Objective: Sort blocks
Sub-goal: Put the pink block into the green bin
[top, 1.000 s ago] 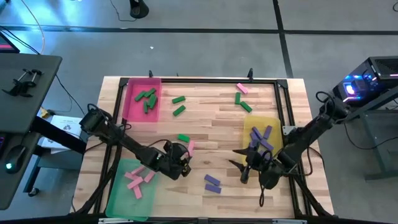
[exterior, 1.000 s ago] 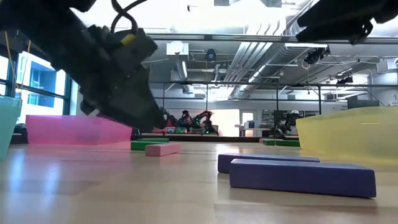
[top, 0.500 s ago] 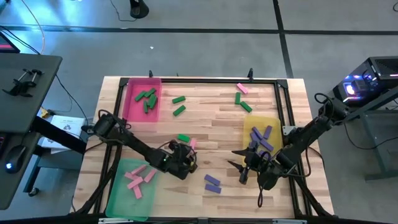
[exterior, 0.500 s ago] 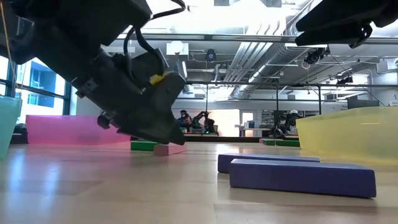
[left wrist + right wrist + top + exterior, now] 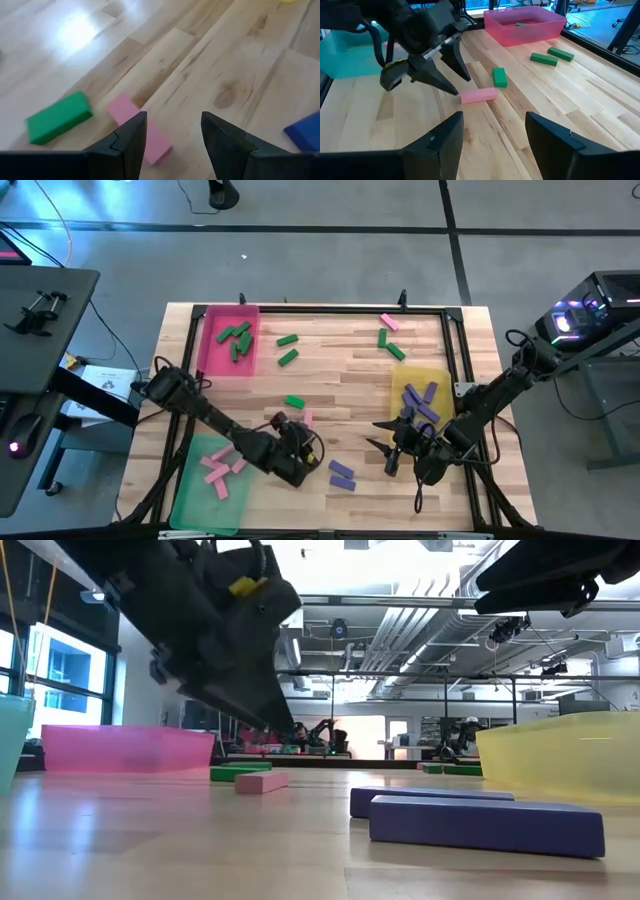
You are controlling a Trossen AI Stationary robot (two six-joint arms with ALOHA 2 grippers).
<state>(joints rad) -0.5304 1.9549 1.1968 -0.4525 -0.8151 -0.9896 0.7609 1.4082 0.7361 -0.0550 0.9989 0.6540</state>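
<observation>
Two dark arms reach over the table [image 5: 340, 375]. The left gripper [image 5: 454, 77] hangs low above the wood near the front middle, tilted down, its fingers spread and holding nothing; the tips are just above a pink block [image 5: 478, 95] that lies flat on the table. A green block [image 5: 59, 117] lies just beside this pink one. The right gripper [image 5: 384, 448] waits at the front right, beside the yellow tray [image 5: 440, 378], with its fingers also spread and empty.

The blocks are small flat bars in plain colours. Two purple blocks [image 5: 342, 474] lie together at the front, between the two grippers. Several green ones are in the pink tray [image 5: 207, 345], pink ones in the green tray [image 5: 190, 480], and purple ones in the yellow tray. A few green blocks and one pink block are scattered on the far part of the table.

The table is of light wooden boards with a black frame. Around it is a grey floor, and behind it is a large room with pipes on the ceiling.
</observation>
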